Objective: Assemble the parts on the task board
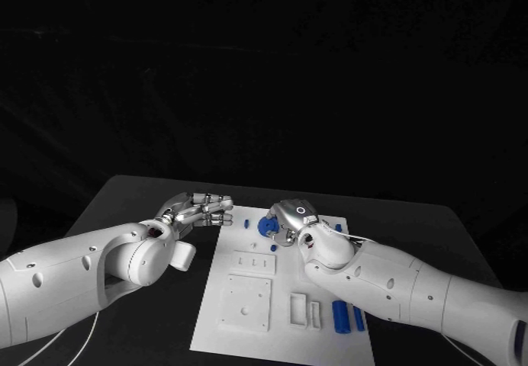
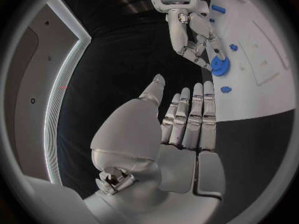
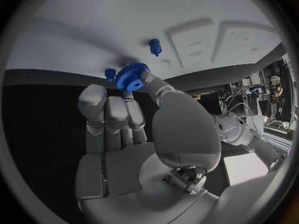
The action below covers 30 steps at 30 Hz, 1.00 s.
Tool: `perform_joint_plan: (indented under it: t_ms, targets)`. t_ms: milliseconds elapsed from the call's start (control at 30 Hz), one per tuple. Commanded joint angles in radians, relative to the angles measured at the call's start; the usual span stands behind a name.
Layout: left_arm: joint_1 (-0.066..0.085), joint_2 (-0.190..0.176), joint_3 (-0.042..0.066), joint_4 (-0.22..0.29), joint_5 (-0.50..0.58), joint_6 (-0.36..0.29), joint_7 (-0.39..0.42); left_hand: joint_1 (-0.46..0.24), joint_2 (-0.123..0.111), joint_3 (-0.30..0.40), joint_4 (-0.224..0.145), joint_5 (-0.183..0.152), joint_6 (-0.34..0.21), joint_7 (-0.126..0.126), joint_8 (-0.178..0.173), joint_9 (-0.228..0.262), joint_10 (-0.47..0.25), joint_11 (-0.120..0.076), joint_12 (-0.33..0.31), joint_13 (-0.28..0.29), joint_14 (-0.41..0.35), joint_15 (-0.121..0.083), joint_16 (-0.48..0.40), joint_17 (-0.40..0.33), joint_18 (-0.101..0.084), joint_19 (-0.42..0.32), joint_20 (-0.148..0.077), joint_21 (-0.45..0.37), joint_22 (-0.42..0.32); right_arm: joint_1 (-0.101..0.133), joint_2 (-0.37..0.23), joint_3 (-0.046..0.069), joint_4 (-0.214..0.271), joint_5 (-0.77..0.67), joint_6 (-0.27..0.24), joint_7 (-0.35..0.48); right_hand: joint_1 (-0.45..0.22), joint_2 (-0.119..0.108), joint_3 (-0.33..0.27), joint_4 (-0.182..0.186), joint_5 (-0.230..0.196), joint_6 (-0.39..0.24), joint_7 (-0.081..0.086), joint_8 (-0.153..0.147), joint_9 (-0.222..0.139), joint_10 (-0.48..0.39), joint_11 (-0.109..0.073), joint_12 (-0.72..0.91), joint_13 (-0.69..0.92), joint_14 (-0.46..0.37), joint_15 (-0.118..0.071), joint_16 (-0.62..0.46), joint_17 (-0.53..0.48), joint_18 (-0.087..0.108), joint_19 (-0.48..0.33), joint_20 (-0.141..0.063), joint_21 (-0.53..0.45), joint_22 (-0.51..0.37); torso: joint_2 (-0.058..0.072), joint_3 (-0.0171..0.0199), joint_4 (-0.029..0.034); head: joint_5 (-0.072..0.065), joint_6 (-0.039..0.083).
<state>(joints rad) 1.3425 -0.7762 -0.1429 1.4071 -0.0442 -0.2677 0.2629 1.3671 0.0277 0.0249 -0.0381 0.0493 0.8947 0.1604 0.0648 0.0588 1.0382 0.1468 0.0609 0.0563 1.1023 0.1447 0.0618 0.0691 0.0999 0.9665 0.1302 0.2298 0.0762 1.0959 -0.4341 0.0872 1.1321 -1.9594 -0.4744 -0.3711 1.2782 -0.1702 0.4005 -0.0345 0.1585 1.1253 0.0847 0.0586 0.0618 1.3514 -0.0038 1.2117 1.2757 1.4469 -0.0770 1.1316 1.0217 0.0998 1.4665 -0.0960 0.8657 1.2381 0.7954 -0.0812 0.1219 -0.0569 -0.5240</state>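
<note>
A white board [image 1: 248, 305] lies in the middle of a black table [image 1: 132, 198], and two white robot arms reach over its far end. The right hand [image 1: 291, 221] pinches a blue gear [image 3: 131, 76] between its thumb and a fingertip, holding it just above the far part of the board, near two short blue pegs [image 3: 154, 46] that stand upright there. In the left wrist view the gear [image 2: 219, 65] hangs at the right hand's fingertips, close to the board's surface; whether it touches a peg cannot be told. The left hand [image 1: 196, 211] hovers at the board's far left edge, fingers straight, close together and holding nothing.

Judging progress: the task seems to be at an early or middle stage. The pegs already stand in the board, and the gear is in hand but not yet seated. Two blue bars [image 1: 348, 316] lie loose at the near right of the board, beside raised white blocks [image 1: 246, 302], and look untouched. Seating the gear and placing the bars appear to be left to do.
</note>
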Motion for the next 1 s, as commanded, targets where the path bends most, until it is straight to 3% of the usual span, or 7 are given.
perform_joint_plan:
  t_ms: [33,233,500,1000]
  targets:
    - [0.000,0.002,0.001,0.001,0.000,0.012,0.007,-0.005,-0.001,0.002,-0.005,0.004,-0.007,-0.003,-0.006,-0.001,-0.008,-0.001,-0.003,0.002,-0.006,-0.003,0.000,-0.001,-0.011,-0.004,0.000,0.004,-0.001,0.000,0.002,-0.001,-0.004,-0.012,0.025,0.000,-0.004,-0.008,0.001,0.004,-0.001,0.026,-0.006,0.003,0.001,0.000,-0.003,-0.005,0.001,0.001,-0.007,-0.005,-0.001,-0.017,0.057,-0.009,0.000,-0.001,-0.001,-0.0001,-0.0018,0.000,-0.002]
    - [0.000,0.003,0.001,0.001,0.000,0.015,0.007,-0.005,-0.001,0.002,-0.007,0.004,-0.008,-0.003,-0.006,-0.001,-0.009,0.000,-0.003,0.002,-0.006,-0.003,0.000,-0.001,-0.011,-0.004,0.000,0.005,-0.002,0.000,0.006,-0.002,-0.012,-0.001,0.033,0.001,-0.004,-0.008,-0.003,0.006,-0.002,0.022,-0.005,0.003,0.001,-0.002,-0.003,-0.008,0.000,0.000,-0.007,-0.007,-0.003,-0.017,0.057,-0.010,-0.002,-0.003,0.000,0.0003,-0.0020,0.000,-0.002]
    - [0.001,0.002,0.001,-0.001,0.001,0.018,0.007,-0.005,-0.001,0.002,-0.007,0.004,-0.008,-0.003,-0.006,-0.001,-0.009,0.000,-0.003,0.002,-0.006,-0.003,0.000,-0.001,-0.011,-0.004,0.000,0.005,-0.002,0.000,0.006,-0.003,-0.015,0.011,0.067,-0.013,-0.016,-0.011,-0.019,0.027,-0.001,-0.028,0.007,0.003,0.000,-0.005,0.005,-0.012,-0.005,-0.001,-0.006,-0.011,-0.007,-0.013,0.057,-0.008,-0.007,-0.008,0.000,0.0009,-0.0018,0.001,-0.003]
    - [0.001,0.003,0.001,-0.002,0.001,0.022,0.006,-0.005,-0.001,0.002,-0.008,0.004,-0.010,-0.003,-0.007,-0.001,-0.010,0.000,-0.003,0.002,-0.007,-0.004,0.000,-0.001,-0.011,-0.004,0.000,0.005,-0.002,0.000,0.009,-0.003,-0.020,0.014,0.044,-0.038,-0.012,-0.011,-0.005,0.031,-0.003,-0.046,0.012,0.003,0.000,-0.010,0.008,-0.019,-0.011,-0.002,-0.005,-0.016,-0.011,-0.011,0.057,-0.007,-0.014,-0.013,0.000,0.0008,-0.0015,-0.001,0.000]
